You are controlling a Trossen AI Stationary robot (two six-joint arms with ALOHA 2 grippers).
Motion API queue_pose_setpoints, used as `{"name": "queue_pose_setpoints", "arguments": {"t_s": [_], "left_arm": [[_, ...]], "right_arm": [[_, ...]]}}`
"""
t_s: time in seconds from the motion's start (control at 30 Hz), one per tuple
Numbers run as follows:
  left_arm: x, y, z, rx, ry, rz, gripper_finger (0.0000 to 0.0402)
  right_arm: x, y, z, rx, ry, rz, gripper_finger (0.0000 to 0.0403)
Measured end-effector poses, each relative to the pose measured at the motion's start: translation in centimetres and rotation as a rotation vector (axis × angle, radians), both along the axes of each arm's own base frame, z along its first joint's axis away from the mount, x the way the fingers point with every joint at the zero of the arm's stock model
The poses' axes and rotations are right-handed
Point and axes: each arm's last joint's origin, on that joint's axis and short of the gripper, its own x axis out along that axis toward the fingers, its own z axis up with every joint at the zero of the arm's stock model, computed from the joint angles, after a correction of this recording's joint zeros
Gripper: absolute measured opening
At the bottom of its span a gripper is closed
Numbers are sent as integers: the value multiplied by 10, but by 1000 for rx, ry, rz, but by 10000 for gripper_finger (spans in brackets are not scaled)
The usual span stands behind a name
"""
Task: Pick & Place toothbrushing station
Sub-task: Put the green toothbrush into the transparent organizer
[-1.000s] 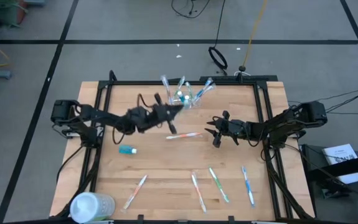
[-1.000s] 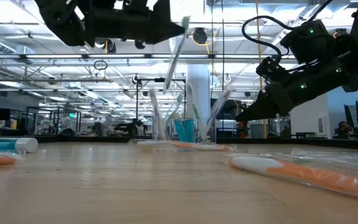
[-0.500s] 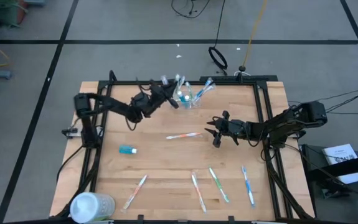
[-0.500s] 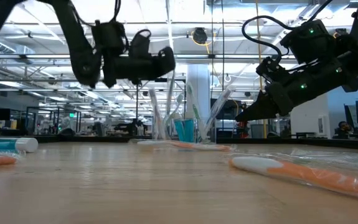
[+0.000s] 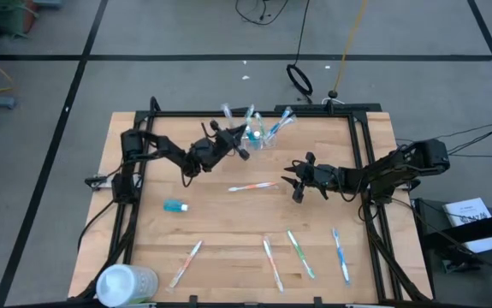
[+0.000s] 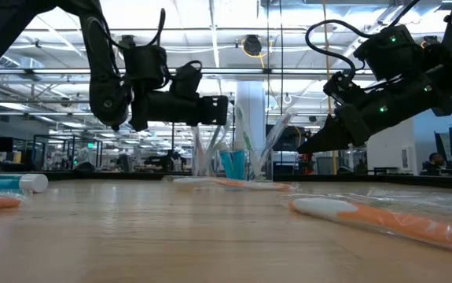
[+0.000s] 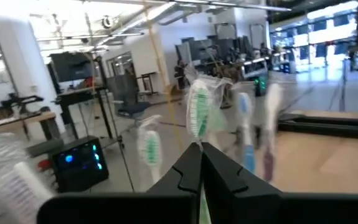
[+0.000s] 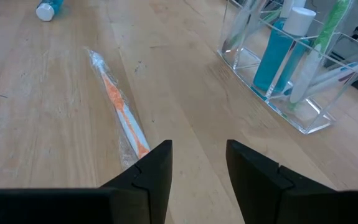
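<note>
The clear cup (image 5: 261, 137) stands near the table's far edge with several toothbrushes (image 5: 283, 119) and two blue toothpaste tubes (image 8: 269, 59) upright in it. My left gripper (image 5: 243, 151) hovers level just left of the cup, shut on a toothbrush with green-and-white bristles (image 7: 198, 112). My right gripper (image 5: 295, 181) hangs open above the table right of centre. In front of it an orange toothbrush in a wrapper (image 8: 119, 112) lies flat on the wood. My left gripper pinches the toothbrush's handle (image 7: 200, 208) between its two fingertips, coming level from the table's left. The bristle head (image 7: 198, 112) stands up beyond the fingertips, clear of the table. The rest of the handle is partly hidden by the fingers.
A blue toothpaste tube (image 5: 174, 205) lies left of centre. Several wrapped toothbrushes (image 5: 300, 254) lie along the near side. A whitish round container (image 5: 126, 284) sits at the near left corner. A black frame (image 5: 358, 162) borders the wooden table.
My left gripper has come down from high above the table with the toothbrush, levelled out and moved toward the cup, staying shut. The toothbrush, which hung slanted below the fingers, has gone along with it. My right gripper has kept still.
</note>
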Motion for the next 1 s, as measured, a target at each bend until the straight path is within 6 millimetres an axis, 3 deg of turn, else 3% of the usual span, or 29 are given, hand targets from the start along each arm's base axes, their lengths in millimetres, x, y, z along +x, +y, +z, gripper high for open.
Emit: {"name": "queue_pose_setpoints", "arguments": {"t_s": [0.13, 0.43, 0.73, 1.0], "left_arm": [[2, -6, -1, 43, 57, 28, 24], [1, -26, 0, 68, 199, 323, 28], [4, -35, -16, 7, 322, 294, 29], [2, -35, -3, -8, 302, 299, 34]], "right_arm": [[0, 0, 0, 0, 0, 0, 141], [0, 0, 0, 0, 0, 0, 141], [0, 0, 0, 7, -3, -3, 141], [0, 0, 0, 7, -2, -3, 141]]}}
